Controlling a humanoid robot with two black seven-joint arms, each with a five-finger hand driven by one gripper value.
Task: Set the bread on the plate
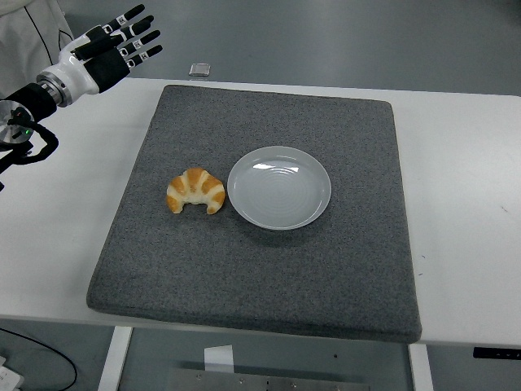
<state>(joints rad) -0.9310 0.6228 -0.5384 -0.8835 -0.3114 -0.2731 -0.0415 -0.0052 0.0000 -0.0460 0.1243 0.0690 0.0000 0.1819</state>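
A golden croissant (195, 191) lies on the grey mat (260, 269), just left of a white plate (279, 187) and almost touching its rim. The plate holds nothing. My left hand (122, 42) hovers at the far left, above the table's back corner, well up and left of the croissant. Its fingers are stretched out straight and hold nothing. The right arm does not show.
The mat covers most of the white table (464, 204). A small clear square object (200, 70) lies on the floor beyond the table's far edge. A person's light sleeve (28, 32) shows at the top left corner.
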